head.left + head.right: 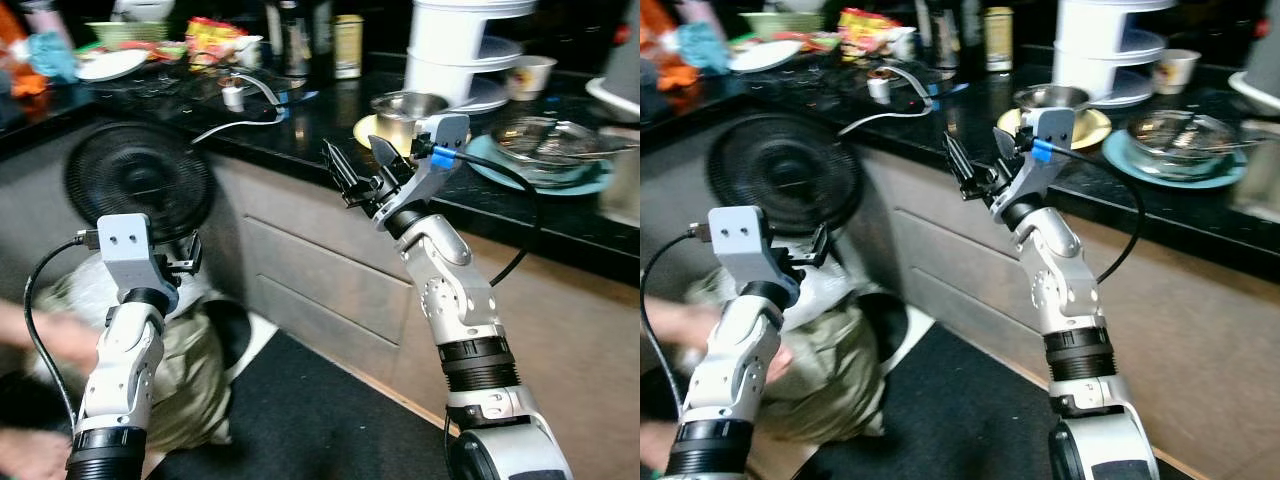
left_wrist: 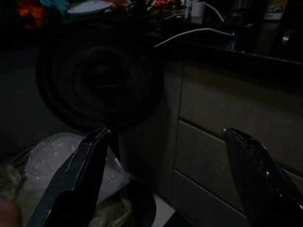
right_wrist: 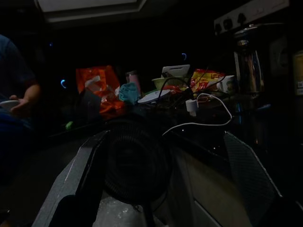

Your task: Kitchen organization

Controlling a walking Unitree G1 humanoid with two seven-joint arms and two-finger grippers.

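**Carefully now: 2 empty grippers, a crowded counter and a person close by**

Starting at my far left, a person's hand (image 1: 40, 335) shows as a blur low beside the left arm, and I would judge that the first hazard: any sideways swing of that arm could strike it. The left gripper (image 1: 182, 266) hangs low in front of the black fan (image 1: 140, 180), its fingers spread wide and holding nothing; in the left wrist view the fan and a crumpled plastic bag (image 2: 57, 156) sit just beyond the fingertips. A push forward could snag the bag or knock the fan.

Moving right, a white cable (image 1: 245, 122) droops over the edge of the black counter (image 1: 300, 150). Catching it could drag its small charger (image 1: 233, 96) and whatever lies near it off the counter.

Next, the right gripper (image 1: 362, 172) is raised at the counter edge, fingers apart and empty. Just beyond it stand the things I take to need organizing: a steel bowl (image 1: 408, 108) on a yellow plate (image 1: 368, 130), then a glass bowl (image 1: 545, 145) on a teal plate (image 1: 590, 180). These are stacked and near the edge, so a clumsy reach could slide 1 off. Picture blur makes my depth reading poor.
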